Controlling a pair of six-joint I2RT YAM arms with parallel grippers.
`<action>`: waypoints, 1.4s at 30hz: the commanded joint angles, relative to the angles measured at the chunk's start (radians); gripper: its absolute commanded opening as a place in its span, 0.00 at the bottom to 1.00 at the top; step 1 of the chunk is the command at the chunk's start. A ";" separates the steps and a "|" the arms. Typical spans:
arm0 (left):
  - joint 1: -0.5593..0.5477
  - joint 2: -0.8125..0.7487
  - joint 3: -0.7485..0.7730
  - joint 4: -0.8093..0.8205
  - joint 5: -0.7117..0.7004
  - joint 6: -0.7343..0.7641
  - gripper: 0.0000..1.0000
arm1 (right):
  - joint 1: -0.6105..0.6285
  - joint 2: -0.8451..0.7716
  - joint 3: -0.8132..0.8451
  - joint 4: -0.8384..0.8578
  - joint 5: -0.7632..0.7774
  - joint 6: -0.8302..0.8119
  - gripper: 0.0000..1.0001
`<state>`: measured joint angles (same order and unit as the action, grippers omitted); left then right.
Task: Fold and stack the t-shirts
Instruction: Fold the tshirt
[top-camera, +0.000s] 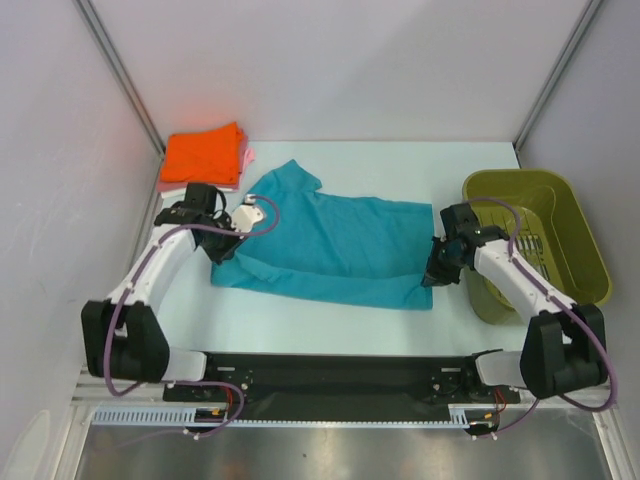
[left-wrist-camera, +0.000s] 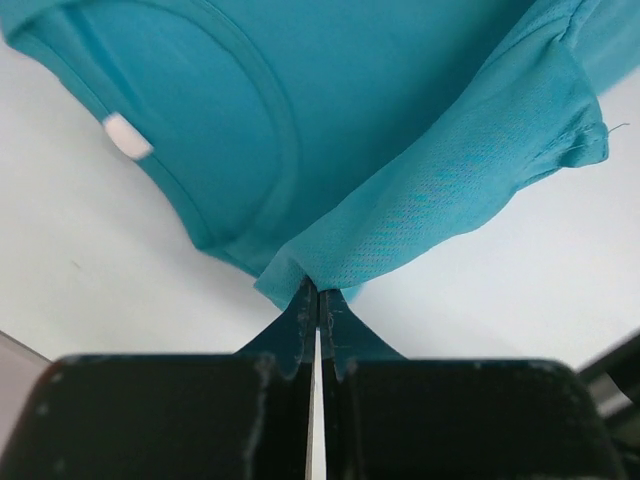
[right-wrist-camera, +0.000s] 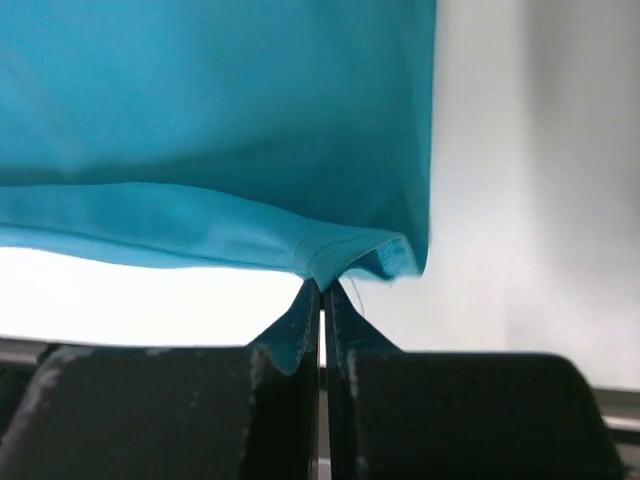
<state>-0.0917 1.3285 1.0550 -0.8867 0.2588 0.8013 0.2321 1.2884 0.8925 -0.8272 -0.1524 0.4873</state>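
Nearest the camera, both arm bases are seen bolted to a black rail (top-camera: 330, 372), on the near side of the teal t-shirt (top-camera: 330, 245). That t-shirt is spread across the middle of the white table (top-camera: 420, 170), with its collar end turned to the left. Its near left corner, beside the collar, is clamped between the closed jaws of the left gripper (left-wrist-camera: 318, 292). A fold of mesh cloth is pinched at the fingertips, and the white neck label (left-wrist-camera: 127, 135) is seen beyond. Its near right corner, at the hem, is pinched likewise by the right gripper (right-wrist-camera: 322, 290), whose jaws are pressed together on the cloth. Behind and to the left of the teal t-shirt, a folded orange t-shirt (top-camera: 203, 152) is stacked on a pink t-shirt (top-camera: 247, 158), just beside the far sleeve. To the right of the teal t-shirt, an olive-green basket (top-camera: 575, 235) is placed, near the held hem corner.
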 joint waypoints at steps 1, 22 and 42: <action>0.007 0.102 0.089 0.141 -0.019 -0.037 0.00 | -0.011 0.064 0.066 0.166 0.077 -0.033 0.00; 0.006 0.400 0.252 0.288 -0.110 -0.129 0.37 | -0.013 0.264 0.151 0.238 0.228 -0.058 0.21; 0.191 0.277 0.039 0.175 -0.106 -0.373 0.73 | 0.090 0.009 -0.047 0.082 0.272 0.114 0.61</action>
<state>0.1078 1.5951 1.1149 -0.7063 0.0883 0.4694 0.3168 1.2545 0.8623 -0.7616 0.1390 0.5510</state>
